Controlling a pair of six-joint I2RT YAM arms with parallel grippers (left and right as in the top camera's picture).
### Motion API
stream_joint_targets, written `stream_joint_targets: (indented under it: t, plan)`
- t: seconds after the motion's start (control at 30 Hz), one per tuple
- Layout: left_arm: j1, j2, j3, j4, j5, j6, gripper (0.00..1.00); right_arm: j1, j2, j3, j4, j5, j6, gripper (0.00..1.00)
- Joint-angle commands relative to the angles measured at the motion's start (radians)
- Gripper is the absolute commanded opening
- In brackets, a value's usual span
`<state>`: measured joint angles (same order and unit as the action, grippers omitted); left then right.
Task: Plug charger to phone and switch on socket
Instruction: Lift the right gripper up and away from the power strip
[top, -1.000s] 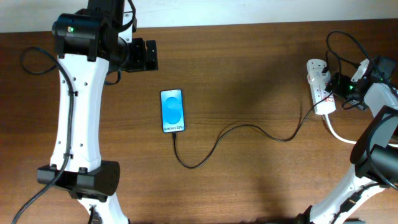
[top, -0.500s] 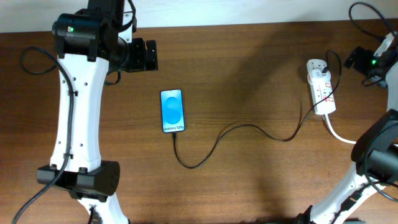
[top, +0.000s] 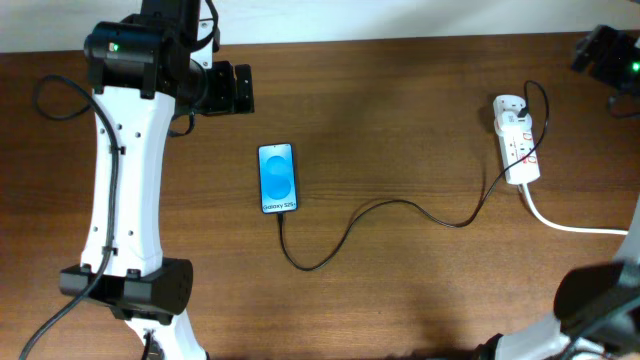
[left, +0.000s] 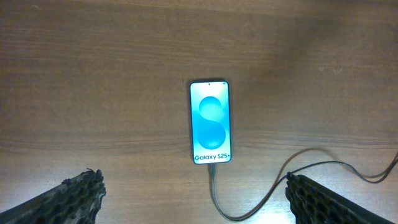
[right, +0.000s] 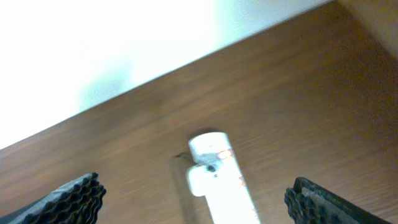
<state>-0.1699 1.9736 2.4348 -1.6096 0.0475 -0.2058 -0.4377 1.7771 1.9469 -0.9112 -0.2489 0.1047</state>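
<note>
Robotics lab, white arm (top: 120, 190), wooden table (top: 400, 300)

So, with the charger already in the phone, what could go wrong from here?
1. The charger lies in a loose loop between the phone and the socket; an arm crossing it could snag it and pull the plug out.
2. The socket's switches are too small to read, so it may be off.
3. The white cord runs near the right arm, which might drag the socket.

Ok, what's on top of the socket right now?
A white plug sits at the far end of the socket, the charger cable running from it to the phone. Red switches show, too small to read. The outlet beneath the plug is covered.
</note>
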Motion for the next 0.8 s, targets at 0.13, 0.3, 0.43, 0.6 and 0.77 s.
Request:
stream_joint_targets:
  t: [0.13,0.3,0.43,0.6,0.77]
  plan:
    - [0.000,-0.019,0.011,-0.001,-0.011,0.001,0.99,0.165,-0.225,0.018,-0.172,-0.036,-0.022,0.98]
    - [0.000,-0.019,0.011,-0.001,-0.011,0.001,0.99,0.263,-0.337,0.018,-0.343,-0.035,-0.022,0.98]
    - [0.000,-0.019,0.011,-0.001,-0.011,0.001,0.99,0.309,-0.390,0.018,-0.498,-0.035,-0.022,0.98]
    - [0.001,-0.019,0.011,-0.001,-0.011,0.001,0.99,0.313,-0.390,0.018,-0.539,-0.031,-0.022,0.98]
    - [0.000,-0.019,0.011,-0.001,-0.011,0.001,0.99,0.313,-0.376,0.018,-0.575,-0.031,-0.022,0.98]
